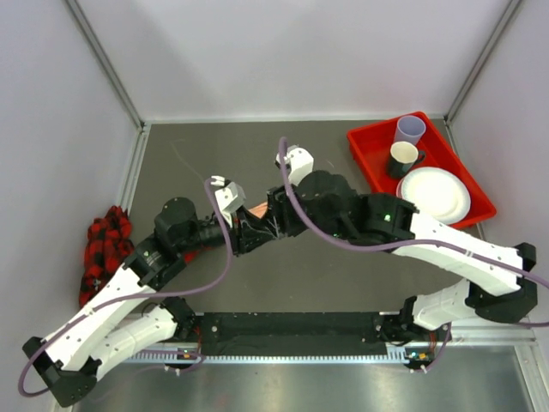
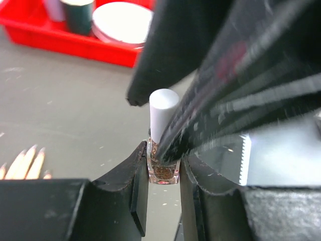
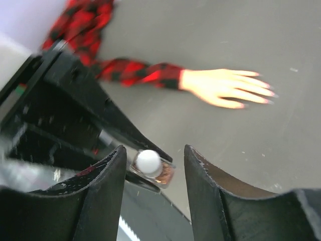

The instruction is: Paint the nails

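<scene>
Top view: left arm (image 1: 129,275) and right arm (image 1: 446,236) meet mid-table over the mannequin hand (image 1: 257,209). Its plaid sleeve (image 1: 105,245) trails left. Red tray (image 1: 364,150) sits far right.

Left wrist: my left gripper (image 2: 163,173) clamps the nail polish bottle (image 2: 163,169) upright, white cap (image 2: 164,113) on.

Right wrist: right gripper (image 3: 154,156) has its fingers spread either side of the cap. The nails (image 3: 266,93) lie on the table beyond, apart from the bottle.

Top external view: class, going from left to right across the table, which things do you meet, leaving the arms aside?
Plaid sleeve → mannequin hand, only a peach sliver showing between the arms → red tray → white plate. The two cups overlap each other, so they are left out.
</scene>
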`<state>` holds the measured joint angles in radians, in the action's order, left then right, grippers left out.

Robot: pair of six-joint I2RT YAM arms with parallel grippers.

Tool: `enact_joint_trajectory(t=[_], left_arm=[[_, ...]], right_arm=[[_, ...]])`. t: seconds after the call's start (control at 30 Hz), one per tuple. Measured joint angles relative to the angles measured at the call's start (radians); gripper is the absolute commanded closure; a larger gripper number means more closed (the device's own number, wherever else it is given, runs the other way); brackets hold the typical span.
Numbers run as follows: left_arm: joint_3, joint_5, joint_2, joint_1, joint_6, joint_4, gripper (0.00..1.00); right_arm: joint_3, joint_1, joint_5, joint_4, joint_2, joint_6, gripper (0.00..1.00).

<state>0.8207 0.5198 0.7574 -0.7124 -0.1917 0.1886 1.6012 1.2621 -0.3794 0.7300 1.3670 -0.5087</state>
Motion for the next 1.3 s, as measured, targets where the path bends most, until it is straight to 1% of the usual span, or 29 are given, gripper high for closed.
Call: enact_joint_trajectory(t=[0.1,0.27,0.4,0.5,0.67,0.83,1.03,1.1,1.17,1.3], left_arm=[[0.0,0.086,-0.022,0.003,0.0,-0.002,1.0],[0.016,0.257,-0.006,0.004,-0.027,0.0,1.0],[0.017,0.351,-0.002,0.004,-0.066,-0.01,1.0],[0.019,0.393,-0.002,0.004,-0.085,-0.017,1.0],[0.032,0.435,-0.002,0.004,-0.111,-0.029,1.0],[0.032,0.454,-0.002,0.004,-0.134,-0.043,1.0],[0.032,0.46,-0.003,0.004,-0.151,-0.055,1.0],[0.032,0.46,-0.003,0.004,-0.156,-0.051,1.0],[0.032,0.456,-0.003,0.005,-0.163,-0.05,1.0],[0.046,0.388,-0.016,0.003,-0.167,-0.009,1.0]], right_arm=[[-0.013,-0.069,0.214,-0.001,-0.046,0.079,0.54],[-0.043,-0.192,0.6,-0.007,-0.105,0.168,0.57],[-0.044,-0.221,0.809,-0.005,-0.11,0.223,0.6],[-0.044,-0.23,0.92,-0.005,-0.109,0.249,0.64],[-0.044,-0.246,1.007,-0.006,-0.109,0.274,0.66],[-0.056,-0.249,1.036,-0.012,-0.107,0.281,0.7],[-0.056,-0.251,1.048,-0.021,-0.092,0.282,0.78],[-0.056,-0.251,1.055,-0.026,-0.087,0.282,0.87],[-0.056,-0.251,1.056,-0.028,-0.086,0.29,1.0],[-0.056,-0.257,1.044,-0.041,-0.084,0.308,1.0]])
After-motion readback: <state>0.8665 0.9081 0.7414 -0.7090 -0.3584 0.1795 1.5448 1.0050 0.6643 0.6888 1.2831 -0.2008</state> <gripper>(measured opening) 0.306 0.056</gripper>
